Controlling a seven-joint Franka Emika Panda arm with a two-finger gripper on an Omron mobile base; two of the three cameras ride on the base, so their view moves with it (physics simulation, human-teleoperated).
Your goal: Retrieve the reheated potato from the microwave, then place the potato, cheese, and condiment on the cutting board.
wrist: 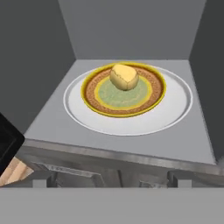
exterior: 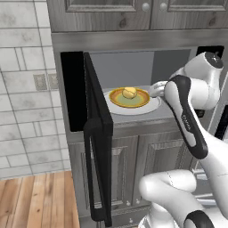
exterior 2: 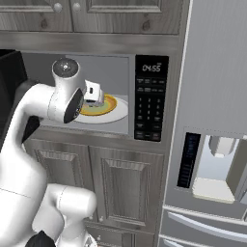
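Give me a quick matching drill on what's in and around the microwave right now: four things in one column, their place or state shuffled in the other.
Things:
1. potato
2. microwave door
3. white turntable
4. button panel

Places or states:
A. swung open to the left
B. on the yellow-rimmed plate
C. right of the cavity, clock lit
D. flat on the grey floor, under the plate

Pairs: 1-B, 2-A, 3-D, 4-C
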